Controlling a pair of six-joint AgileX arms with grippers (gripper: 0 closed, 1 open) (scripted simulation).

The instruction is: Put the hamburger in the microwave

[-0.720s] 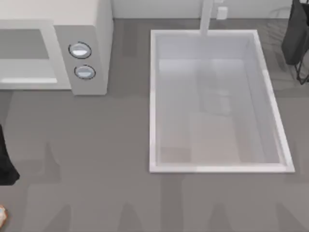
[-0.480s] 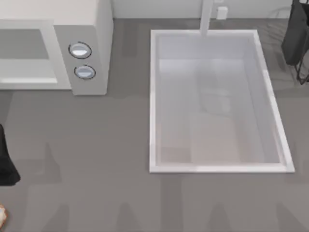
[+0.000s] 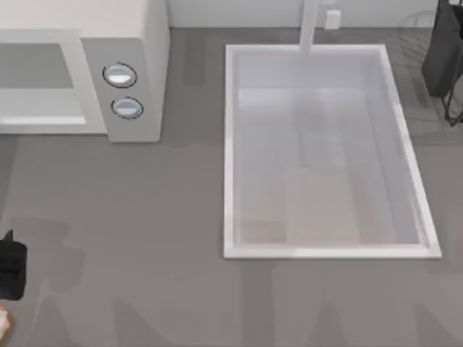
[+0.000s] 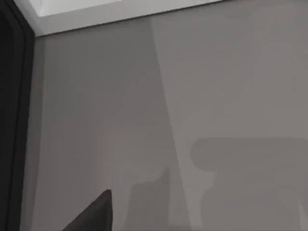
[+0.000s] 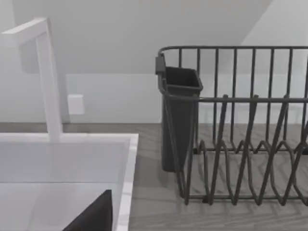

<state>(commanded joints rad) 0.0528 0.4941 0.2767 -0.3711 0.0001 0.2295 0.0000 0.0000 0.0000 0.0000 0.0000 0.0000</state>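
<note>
Hamburger (image 3: 3, 323): a small orange-tan sliver at the surface's left edge, near the front-left corner, cut off by the top view's border. Left gripper (image 3: 10, 269) is a dark block at that same edge, just behind the hamburger; whether its fingers are spread or pressed together cannot be told. Microwave (image 3: 137, 79) sits at the back-left corner, grey cavity facing front, two knobs (image 3: 120, 76) on its side panel. Sink basin (image 3: 325, 152) occupies the right half, its tap (image 3: 309, 25) at the back edge. Grey surface (image 3: 145, 217) between microwave and front edge lies open. Right wrist view adds a dark wire dish rack (image 5: 240, 130) with a cutlery cup (image 5: 179, 115) beside the basin.
</note>
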